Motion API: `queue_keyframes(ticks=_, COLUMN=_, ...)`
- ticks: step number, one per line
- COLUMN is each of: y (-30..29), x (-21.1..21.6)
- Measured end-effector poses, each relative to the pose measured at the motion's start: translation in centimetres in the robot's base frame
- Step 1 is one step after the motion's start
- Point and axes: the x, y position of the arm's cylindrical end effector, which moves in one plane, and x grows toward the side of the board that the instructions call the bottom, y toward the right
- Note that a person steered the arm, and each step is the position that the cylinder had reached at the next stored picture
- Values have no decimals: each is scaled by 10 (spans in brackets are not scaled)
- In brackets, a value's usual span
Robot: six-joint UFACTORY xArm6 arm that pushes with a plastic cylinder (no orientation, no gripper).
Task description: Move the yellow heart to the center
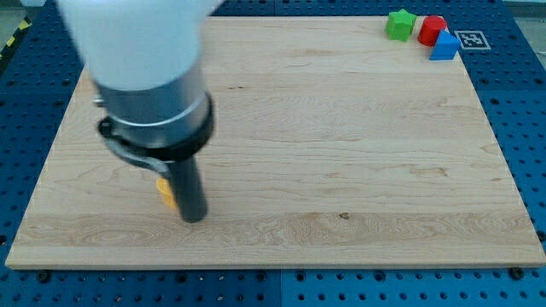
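Observation:
A yellow block (165,193), mostly hidden behind the rod, lies near the view's lower left on the wooden board (341,145); its shape cannot be made out. My tip (194,218) is at the end of the dark rod, touching or just beside the yellow block on its right. The arm's grey and white body (149,77) hangs over the view's upper left and hides the board beneath it.
A green block (400,24), a red block (432,29) and a blue block (444,46) cluster at the board's top right corner. A black-and-white marker tag (471,39) sits beside them. A blue perforated table (525,102) surrounds the board.

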Motion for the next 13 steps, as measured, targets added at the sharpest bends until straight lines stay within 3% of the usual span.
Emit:
queue_keyframes(ticks=1, y=-21, x=-50)
queue_keyframes(ticks=3, y=-54, x=-7)
queue_keyframes(ticks=4, y=-105, x=-56)
queue_keyframes(ticks=8, y=-64, x=-65)
queue_keyframes(ticks=10, y=9, x=-82)
queue_keyframes(ticks=13, y=105, x=-76)
